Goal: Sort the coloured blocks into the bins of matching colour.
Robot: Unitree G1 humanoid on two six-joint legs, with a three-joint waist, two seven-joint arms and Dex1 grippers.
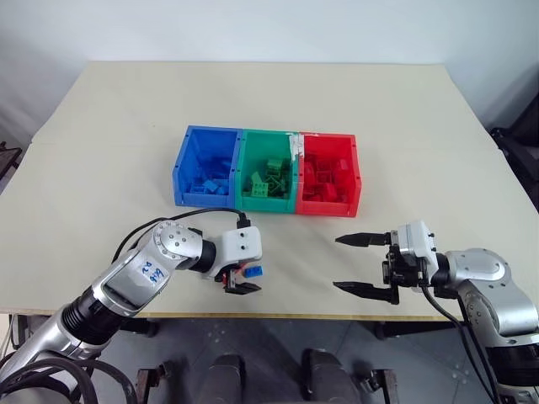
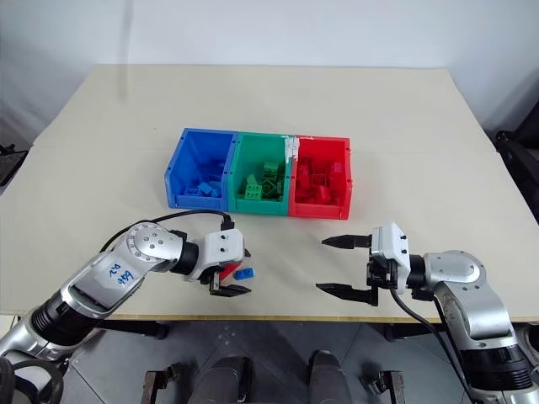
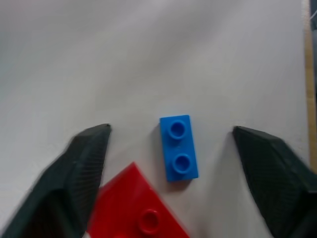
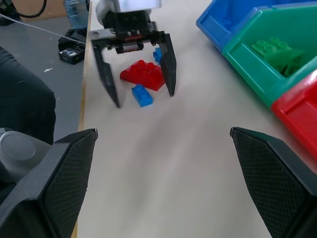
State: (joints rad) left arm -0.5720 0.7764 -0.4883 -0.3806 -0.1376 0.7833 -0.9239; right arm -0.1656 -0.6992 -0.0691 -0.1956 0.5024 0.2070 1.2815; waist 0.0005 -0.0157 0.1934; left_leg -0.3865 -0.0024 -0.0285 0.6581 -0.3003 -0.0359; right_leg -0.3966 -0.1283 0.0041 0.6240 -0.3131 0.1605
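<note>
Red block (image 3: 141, 210) cut off at frame edge, partly behind finger (image 3: 74, 173).

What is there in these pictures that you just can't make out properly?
- Red block: cut off by the left wrist view's bottom edge and partly behind a finger.
- A second blue piece behind the red block: mostly hidden, right wrist view.
- Blue bin contents: too small to count from the head.

The blue bin (image 1: 192, 164), green bin (image 1: 250, 160) and red bin (image 1: 349, 168) sit mid-frame on the beige table (image 1: 101, 135). Lower left, a blue brick (image 3: 178, 147) lies beside a red brick (image 3: 136, 208) between black fingers (image 3: 81, 168).
</note>
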